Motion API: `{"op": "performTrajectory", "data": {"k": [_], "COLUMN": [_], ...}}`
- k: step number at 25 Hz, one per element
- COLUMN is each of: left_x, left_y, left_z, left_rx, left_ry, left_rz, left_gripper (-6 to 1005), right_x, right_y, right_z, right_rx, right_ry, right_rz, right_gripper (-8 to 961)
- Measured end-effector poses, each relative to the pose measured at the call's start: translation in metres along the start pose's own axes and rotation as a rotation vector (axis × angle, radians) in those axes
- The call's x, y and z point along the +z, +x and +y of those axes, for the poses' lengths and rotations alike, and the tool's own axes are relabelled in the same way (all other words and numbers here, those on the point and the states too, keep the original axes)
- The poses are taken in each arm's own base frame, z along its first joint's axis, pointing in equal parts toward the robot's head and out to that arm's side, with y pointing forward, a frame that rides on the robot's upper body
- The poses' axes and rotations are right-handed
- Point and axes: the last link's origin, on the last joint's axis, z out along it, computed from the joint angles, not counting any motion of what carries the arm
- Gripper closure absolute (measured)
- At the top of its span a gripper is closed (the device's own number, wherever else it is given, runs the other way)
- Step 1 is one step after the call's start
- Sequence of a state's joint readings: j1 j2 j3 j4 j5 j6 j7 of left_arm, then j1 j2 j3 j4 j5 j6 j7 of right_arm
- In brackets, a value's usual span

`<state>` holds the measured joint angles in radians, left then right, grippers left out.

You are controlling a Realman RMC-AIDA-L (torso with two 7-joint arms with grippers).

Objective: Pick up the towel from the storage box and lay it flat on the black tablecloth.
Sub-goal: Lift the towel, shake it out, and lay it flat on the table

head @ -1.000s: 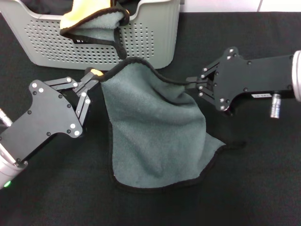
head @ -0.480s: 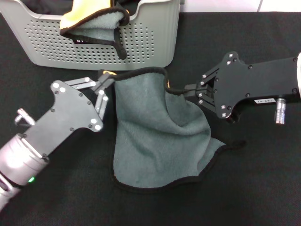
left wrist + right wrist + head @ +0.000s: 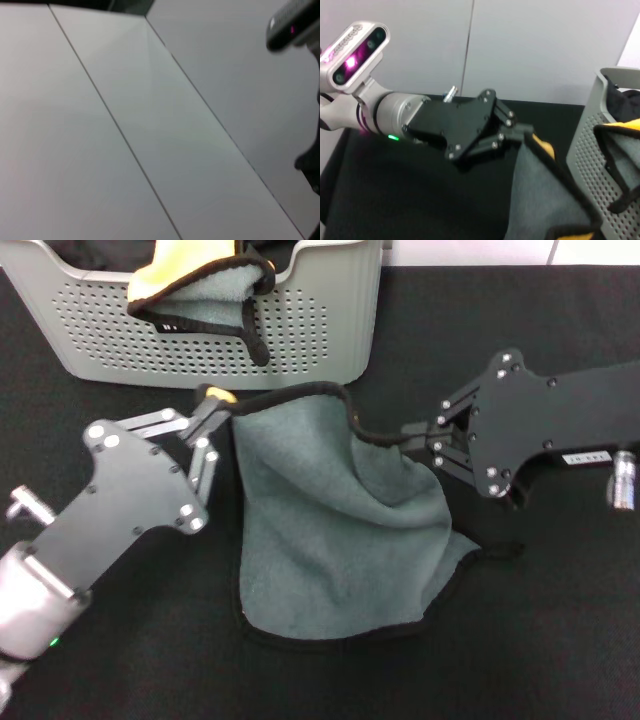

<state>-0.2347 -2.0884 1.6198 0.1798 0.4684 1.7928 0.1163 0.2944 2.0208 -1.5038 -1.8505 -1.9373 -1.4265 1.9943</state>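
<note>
Stretching between left gripper (image 3: pixel 212 410) and right gripper (image 3: pixel 412 438), each clamped on a corner, the towel (image 3: pixel 335 530) trails toward the robot over the black tablecloth (image 3: pixel 560 640).

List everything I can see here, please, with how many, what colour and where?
Plush grey-green towel with black border: one, held up at two corners, lower edge on the cloth.
Light grey perforated plastic basket: one, at the back.
Second bunched towel, yellow and grey-green: one, draped over the basket's rim.
Plain black tablecloth: one, under everything.
Left gripper: black, pinching the towel's left corner.
Right gripper: black, pinching the right corner.
</note>
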Motion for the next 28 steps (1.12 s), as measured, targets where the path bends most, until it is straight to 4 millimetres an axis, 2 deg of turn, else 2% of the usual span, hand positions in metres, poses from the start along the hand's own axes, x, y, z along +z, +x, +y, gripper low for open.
{"op": "performTrajectory", "data": {"k": [10, 15, 20, 28], "left_x": [-0.035, -0.045, -0.056, -0.069], "left_y": [0.032, 0.045, 0.060, 0.082], "left_z": [0.000, 0.018, 0.035, 0.052], "left_rx": [0.006, 0.055, 0.091, 0.091], "left_ry": [0.025, -0.007, -0.033, -0.064], "left_rz": [0.134, 0.170, 0.191, 0.229], "left_gripper": [987, 987, 987, 987], "right_x": [-0.019, -0.029, -0.039, -0.073], "right_y": [-0.005, -0.007, -0.009, -0.008], "right_z": [0.032, 0.050, 0.060, 0.069], "right_rx": [-0.025, -0.025, -0.003, 0.030], "right_ry": [-0.066, -0.123, -0.184, -0.208], "right_rz": [-0.012, -0.031, -0.084, -0.183], "right_gripper": [938, 938, 938, 938]}}
